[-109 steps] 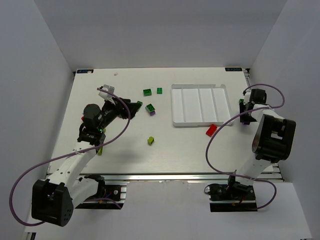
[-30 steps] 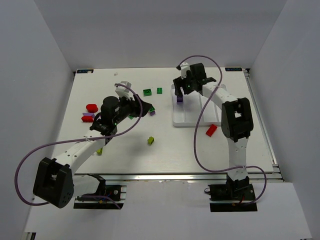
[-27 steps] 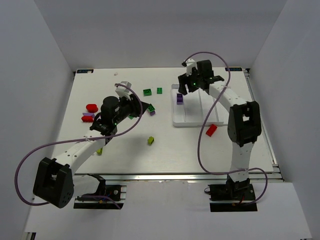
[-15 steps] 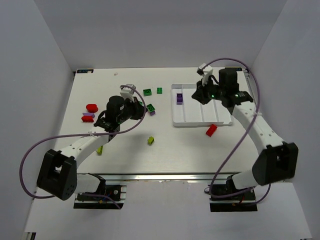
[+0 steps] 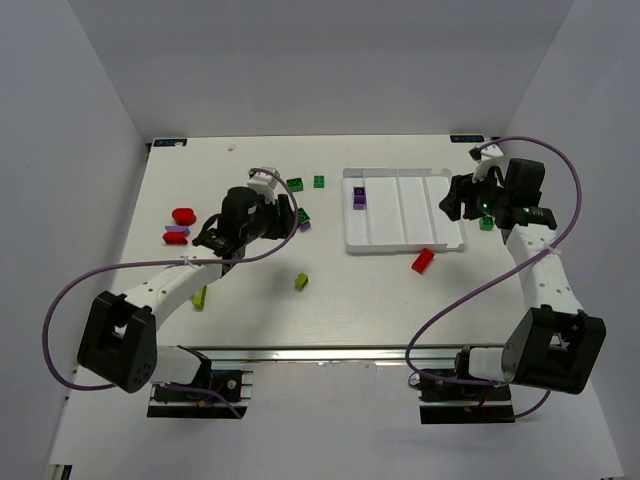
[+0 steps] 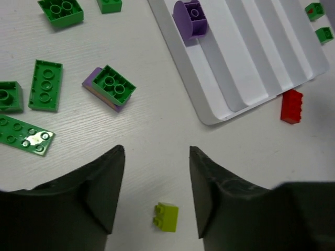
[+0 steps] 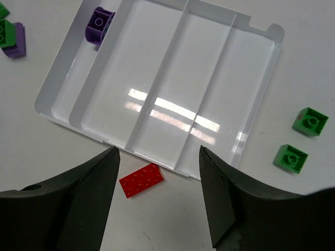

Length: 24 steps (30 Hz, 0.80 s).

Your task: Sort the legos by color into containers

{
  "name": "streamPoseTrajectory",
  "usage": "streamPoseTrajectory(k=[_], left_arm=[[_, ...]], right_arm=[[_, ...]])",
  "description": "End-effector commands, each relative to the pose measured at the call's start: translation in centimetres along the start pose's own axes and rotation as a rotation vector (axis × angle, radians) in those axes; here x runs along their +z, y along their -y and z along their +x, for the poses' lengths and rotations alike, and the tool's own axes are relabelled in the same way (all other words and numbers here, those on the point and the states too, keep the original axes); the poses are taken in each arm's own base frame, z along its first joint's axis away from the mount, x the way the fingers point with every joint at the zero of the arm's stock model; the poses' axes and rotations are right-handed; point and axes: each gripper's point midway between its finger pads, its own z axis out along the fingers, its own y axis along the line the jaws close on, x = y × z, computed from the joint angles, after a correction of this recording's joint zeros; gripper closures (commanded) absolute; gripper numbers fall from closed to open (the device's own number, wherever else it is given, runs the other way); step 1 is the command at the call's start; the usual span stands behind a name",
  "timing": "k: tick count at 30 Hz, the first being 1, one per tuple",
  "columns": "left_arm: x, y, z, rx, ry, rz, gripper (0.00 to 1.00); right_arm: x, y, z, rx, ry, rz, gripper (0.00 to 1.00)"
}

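Now purple brick [image 5: 359,197] is in tray [image 5: 412,210] leftmost slot [image 5: 360,226]; R gripper [image 7: 157,152] back at right edge, jaws released, empty; L gripper [image 6: 155,151] spread too.

Left arm [image 5: 165,288]: stretched forward and inward from its base, wrist angled down.
Left gripper [image 6: 157,157]: jaws parted, nothing between them.
Right arm [image 5: 541,272]: reaching forward along the right side, wrist turned inward.
Right gripper [image 7: 159,156]: jaws spread wide, empty.
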Motion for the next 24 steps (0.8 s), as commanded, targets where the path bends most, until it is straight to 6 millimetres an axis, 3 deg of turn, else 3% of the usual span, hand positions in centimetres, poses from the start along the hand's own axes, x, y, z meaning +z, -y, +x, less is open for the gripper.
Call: streamPoseTrajectory(k=[1,6,7,9,14,20,24], left_arm=[[0.7,-0.7,-0.7,-0.015,-0.004,-0.053,0.34],[3.6,-2.2,-0.5,-0.073,-0.081,-0.157,0.30],[4.1,-2.6,-1.2,-0.072,-0.080,-0.192,0.29],[5.8,-3.6,0.6,-0.073,-0.146,-0.244,0.29],[9.6,-4.9,0.9,-0.089,-0.210,-0.359,0.28],[11.4,-5.0,2.6,-0.067,-0.287,-0.450,0.23],[12.2,-5.2,2.5,-0.043,-0.289,-0.510,0.20]], right_arm=[[0.1,-1.4,-0.2,-0.025,0.003,-0.077,0.32],[-0.3,-2.2,-0.2,-0.058,0.016,-0.105,0.29],[-0.4,-2.2,-0.4,-0.062,0.022,-0.104,0.29],[-0.5,-2.6,-0.5,-0.073,0.032,-0.108,0.29],[-0.3,-3.7,-1.1,-0.108,0.054,-0.108,0.29],[-0.2,-4.4,-1.2,-0.121,0.054,-0.122,0.29],[-0.2,-5.1,-1.2,-0.127,0.059,-0.139,0.29]])
